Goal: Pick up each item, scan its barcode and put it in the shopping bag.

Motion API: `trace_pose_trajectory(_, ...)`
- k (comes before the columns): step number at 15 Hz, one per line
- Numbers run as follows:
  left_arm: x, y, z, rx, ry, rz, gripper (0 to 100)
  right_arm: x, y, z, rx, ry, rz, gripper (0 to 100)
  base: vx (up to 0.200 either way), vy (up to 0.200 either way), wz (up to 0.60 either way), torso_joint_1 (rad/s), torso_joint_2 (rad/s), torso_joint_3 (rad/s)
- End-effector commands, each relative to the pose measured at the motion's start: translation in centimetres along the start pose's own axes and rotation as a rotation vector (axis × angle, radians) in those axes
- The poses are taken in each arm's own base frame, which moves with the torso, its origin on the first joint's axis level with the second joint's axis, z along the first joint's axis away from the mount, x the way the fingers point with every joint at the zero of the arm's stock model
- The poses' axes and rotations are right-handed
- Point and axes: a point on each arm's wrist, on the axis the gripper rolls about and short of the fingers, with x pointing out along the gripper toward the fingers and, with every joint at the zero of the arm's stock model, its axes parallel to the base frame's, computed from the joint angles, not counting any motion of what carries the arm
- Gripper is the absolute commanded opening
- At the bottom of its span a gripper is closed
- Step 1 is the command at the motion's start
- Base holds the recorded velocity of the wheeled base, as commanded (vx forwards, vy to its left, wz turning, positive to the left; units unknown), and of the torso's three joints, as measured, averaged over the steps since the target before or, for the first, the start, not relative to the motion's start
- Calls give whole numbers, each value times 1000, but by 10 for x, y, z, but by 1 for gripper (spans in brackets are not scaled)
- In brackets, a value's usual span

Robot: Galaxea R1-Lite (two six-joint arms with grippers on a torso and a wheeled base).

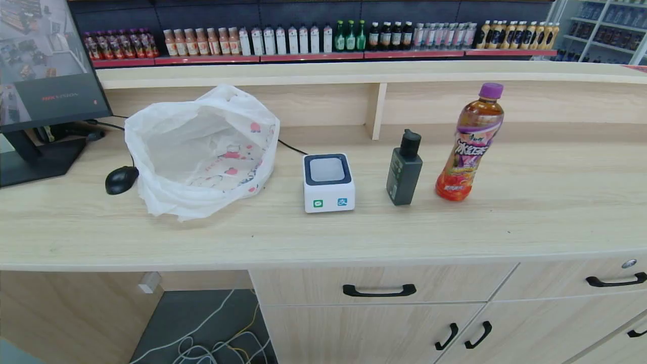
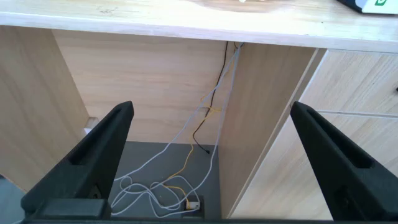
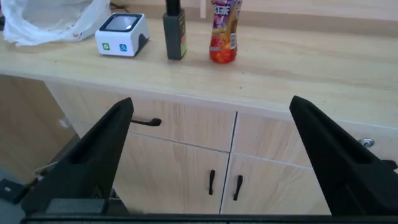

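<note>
Light wooden counter (image 1: 354, 232) with raised back ledge. At the left end stands a monitor (image 1: 45, 65) on a black base, with a black mouse (image 1: 121, 179) beside it. An open white shopping bag (image 1: 202, 151) sits left of centre. A white scanner (image 1: 328, 183) stands at mid-counter, just beside the bag. Toward the right end are an upright dark green bottle (image 1: 404, 169) and, near it, an upright purple-capped tea bottle (image 1: 470, 144). A black cable (image 1: 292, 146) runs along the back.
</note>
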Motion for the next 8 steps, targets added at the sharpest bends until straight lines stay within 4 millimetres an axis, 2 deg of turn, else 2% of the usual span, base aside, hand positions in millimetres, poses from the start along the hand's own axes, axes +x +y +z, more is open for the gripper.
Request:
trace_pose_trajectory(1,0,0,0,0,0,0,100,30,-7,3,15,132,63,100,0,0,0,0,0,0)
trace_pose_trajectory(2,0,0,0,0,0,0,100,36,-8,3,20,155,81,100,0,0,0,0,0,0)
trace_pose_trajectory(5,0,0,0,0,0,0,100,75,-12,-2,11,277,198,100,0,0,0,0,0,0)
trace_pose_trajectory(8,0,0,0,0,0,0,100,104,-6,-23,-65,349,336,100,0,0,0,0,0,0)
